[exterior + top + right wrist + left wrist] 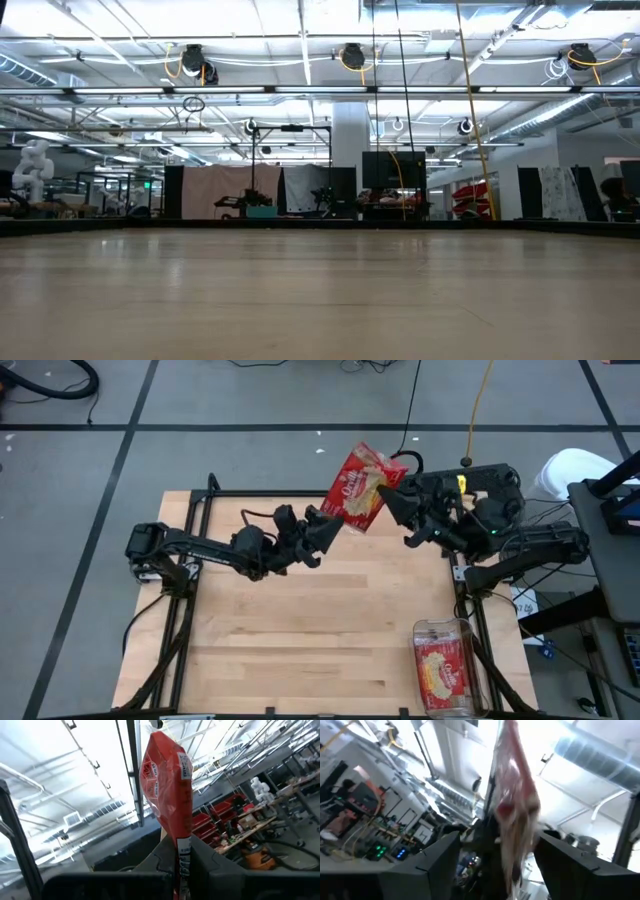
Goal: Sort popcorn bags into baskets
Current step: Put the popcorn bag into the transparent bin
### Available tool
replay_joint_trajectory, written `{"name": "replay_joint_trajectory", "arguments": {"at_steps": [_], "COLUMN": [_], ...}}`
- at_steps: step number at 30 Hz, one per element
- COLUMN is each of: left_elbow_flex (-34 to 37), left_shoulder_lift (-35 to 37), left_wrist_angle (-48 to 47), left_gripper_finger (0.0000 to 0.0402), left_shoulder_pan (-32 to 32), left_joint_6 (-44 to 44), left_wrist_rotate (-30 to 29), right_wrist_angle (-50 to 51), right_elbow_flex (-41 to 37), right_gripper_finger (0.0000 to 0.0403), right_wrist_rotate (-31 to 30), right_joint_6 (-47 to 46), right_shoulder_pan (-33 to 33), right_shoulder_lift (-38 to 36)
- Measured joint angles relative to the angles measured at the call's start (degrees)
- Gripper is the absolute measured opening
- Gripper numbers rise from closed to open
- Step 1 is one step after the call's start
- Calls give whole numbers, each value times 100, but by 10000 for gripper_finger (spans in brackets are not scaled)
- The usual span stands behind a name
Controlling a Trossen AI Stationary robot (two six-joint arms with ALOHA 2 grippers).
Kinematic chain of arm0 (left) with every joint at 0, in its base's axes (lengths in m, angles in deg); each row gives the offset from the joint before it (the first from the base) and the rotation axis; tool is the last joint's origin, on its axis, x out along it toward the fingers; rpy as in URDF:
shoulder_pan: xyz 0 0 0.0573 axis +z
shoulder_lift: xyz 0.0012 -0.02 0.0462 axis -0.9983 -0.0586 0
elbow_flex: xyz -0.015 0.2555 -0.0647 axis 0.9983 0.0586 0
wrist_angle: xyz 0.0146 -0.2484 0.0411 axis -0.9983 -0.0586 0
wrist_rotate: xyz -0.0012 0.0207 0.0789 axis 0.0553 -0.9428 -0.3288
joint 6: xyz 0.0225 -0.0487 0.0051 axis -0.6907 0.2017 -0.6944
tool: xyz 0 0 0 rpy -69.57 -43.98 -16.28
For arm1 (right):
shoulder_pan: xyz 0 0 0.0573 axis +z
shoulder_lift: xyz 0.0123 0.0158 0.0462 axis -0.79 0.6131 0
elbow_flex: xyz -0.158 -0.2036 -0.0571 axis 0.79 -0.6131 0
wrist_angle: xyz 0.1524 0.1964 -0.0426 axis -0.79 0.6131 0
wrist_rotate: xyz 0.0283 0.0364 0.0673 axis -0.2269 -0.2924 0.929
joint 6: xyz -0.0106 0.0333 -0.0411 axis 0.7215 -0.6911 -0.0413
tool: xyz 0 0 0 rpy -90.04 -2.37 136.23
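A red popcorn bag (364, 484) with a popcorn picture hangs in the air above the table's far edge, between my two grippers. My right gripper (400, 498) comes at it from the right and is shut on it; the right wrist view shows the bag (167, 780) rising above the fingers. My left gripper (334, 523) reaches up from the left and is open. Its two fingers (437, 862) stand on either side of the blurred bag (515, 805) with gaps. Another popcorn bag (444, 672) lies flat in the clear basket (428, 628) at the near right. My right gripper pinches the bag's narrow end strip (183, 851) between its two fingers. They come from the table's right side, slanting upward. The bag stands up beyond the fingertips, tilted, lifted clear of the table.
The wooden table top (300, 620) lies bare between the arms and the basket. Black frame rails (185, 610) run along the table's left and right sides. Cables and equipment (600, 510) stand off the right edge. The low view shows only the table surface (320, 300) and the room.
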Motion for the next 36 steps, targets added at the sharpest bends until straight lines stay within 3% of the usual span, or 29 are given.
{"name": "replay_joint_trajectory", "arguments": {"at_steps": [6,10,14,19,24,30,36], "left_elbow_flex": [0,0,0,0,2,-11,-9], "left_shoulder_lift": [-4,-4,-6,-6,194,949,1786], "left_wrist_angle": [25,-124,-245,-256,-548,-2638,-5629], "left_gripper_finger": [198,108,21,23,7,6,9], "left_shoulder_pan": [197,213,255,283,370,533,729], "left_joint_6": [43,47,76,165,198,43,-184], "left_wrist_rotate": [693,711,732,775,1111,1631,2414], "right_wrist_angle": [-1079,-1821,-1871,-1623,-746,468,1558], "right_elbow_flex": [-799,-1143,-1289,-1334,-1342,-1347,-1153], "right_gripper_finger": [12,12,13,20,70,145,174], "right_wrist_rotate": [-4,-17,-28,-350,-908,-1242,-1816], "right_joint_6": [-648,-772,-773,-701,-485,-852,-1197], "right_shoulder_pan": [-99,-180,-164,43,343,812,1483], "right_shoulder_lift": [7,-19,-92,-212,-628,-1324,-1493]}}
